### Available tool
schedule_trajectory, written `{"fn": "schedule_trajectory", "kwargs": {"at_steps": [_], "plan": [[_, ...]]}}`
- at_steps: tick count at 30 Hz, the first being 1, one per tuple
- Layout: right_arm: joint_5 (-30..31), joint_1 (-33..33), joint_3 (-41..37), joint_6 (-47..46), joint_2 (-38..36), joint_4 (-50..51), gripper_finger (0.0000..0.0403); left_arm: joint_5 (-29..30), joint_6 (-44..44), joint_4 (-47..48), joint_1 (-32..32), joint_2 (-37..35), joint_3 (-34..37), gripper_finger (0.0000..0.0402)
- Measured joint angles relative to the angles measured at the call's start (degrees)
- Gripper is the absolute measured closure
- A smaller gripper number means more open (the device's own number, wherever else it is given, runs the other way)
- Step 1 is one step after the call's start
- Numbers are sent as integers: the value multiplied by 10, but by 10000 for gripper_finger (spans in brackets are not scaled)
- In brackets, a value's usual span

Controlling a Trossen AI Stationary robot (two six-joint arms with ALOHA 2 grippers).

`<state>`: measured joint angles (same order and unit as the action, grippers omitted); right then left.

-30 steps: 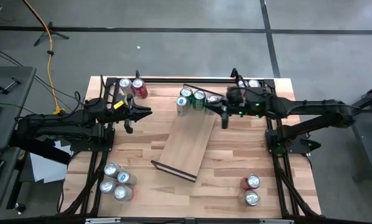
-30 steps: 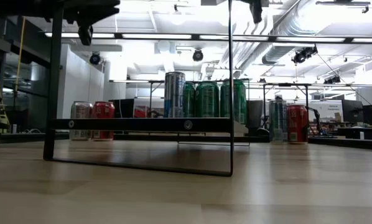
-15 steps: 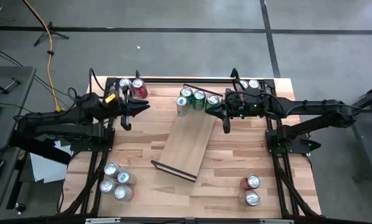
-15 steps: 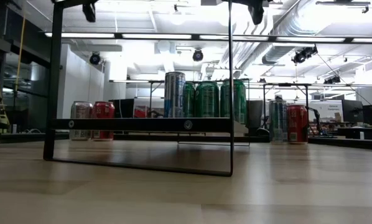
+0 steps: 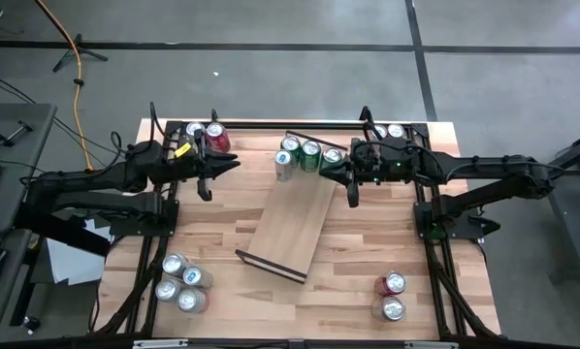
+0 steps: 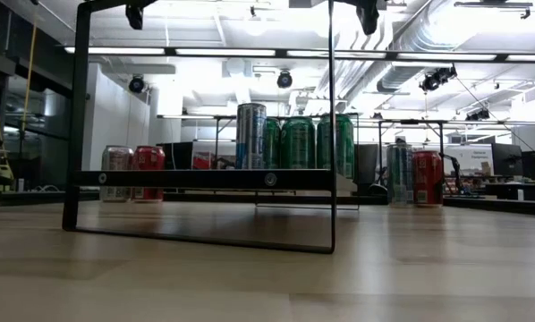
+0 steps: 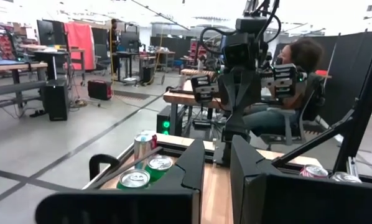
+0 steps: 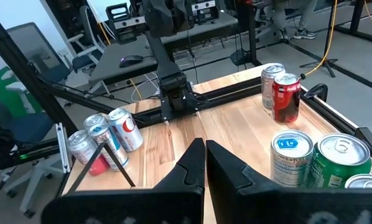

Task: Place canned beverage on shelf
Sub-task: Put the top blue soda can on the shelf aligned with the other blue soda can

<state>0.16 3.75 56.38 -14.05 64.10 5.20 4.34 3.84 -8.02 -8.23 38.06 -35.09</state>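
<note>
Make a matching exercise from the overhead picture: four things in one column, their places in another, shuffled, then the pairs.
Things:
1. shelf
2. row of green cans
3. left hand
4. right hand

Places:
A. standing at the shelf's far end
B. lying slantwise mid-table
C. above the shelf's far right corner
D. near the red can at the far left

Pairs: 1-B, 2-A, 3-D, 4-C

No lettering, brand name or number can be made out anywhere. Just beside the right gripper (image 5: 351, 190), the silver can (image 8: 292, 158) bears a blue mark on its lid — unreadable — and the red can (image 8: 285, 97) farther out shows only pale, illegible script — no legible signs in the room either.
</note>
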Motion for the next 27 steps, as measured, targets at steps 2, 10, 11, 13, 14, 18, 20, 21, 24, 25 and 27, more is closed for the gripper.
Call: {"fn": "schedule_trajectory", "kwargs": {"at_steps": [2, 10, 11, 13, 14, 18, 20, 21, 24, 25, 27], "plan": [[0, 0, 0, 1, 0, 1, 403, 0, 0, 0, 0, 0, 0, 387], [0, 0, 0, 6, 0, 1, 403, 9, -4, 0, 0, 0, 0, 363], [0, 0, 0, 6, 0, 1, 403, 9, -8, 0, 0, 0, 0, 360], [10, 0, 0, 6, 0, 1, 403, 9, -10, 0, 0, 0, 0, 357], [25, 0, 0, -1, 0, 1, 402, 11, -11, 1, 0, 0, 0, 356], [117, 17, 10, -56, 0, 39, 377, 37, -11, 10, 0, 0, 0, 355], [144, 36, 25, -50, 0, 81, 346, 43, -11, 12, 0, 0, 0, 355], [157, 48, 36, -43, 0, 107, 326, 43, -11, 12, 0, 0, 0, 355], [205, 86, 66, -35, 0, 180, 259, 43, -11, 12, 0, 0, 0, 355], [230, 98, 73, -38, 0, 202, 236, 43, -11, 12, 0, 0, 0, 355], [273, 126, 81, -41, 0, 241, 188, 44, -11, 12, 0, 0, 0, 355]]}}
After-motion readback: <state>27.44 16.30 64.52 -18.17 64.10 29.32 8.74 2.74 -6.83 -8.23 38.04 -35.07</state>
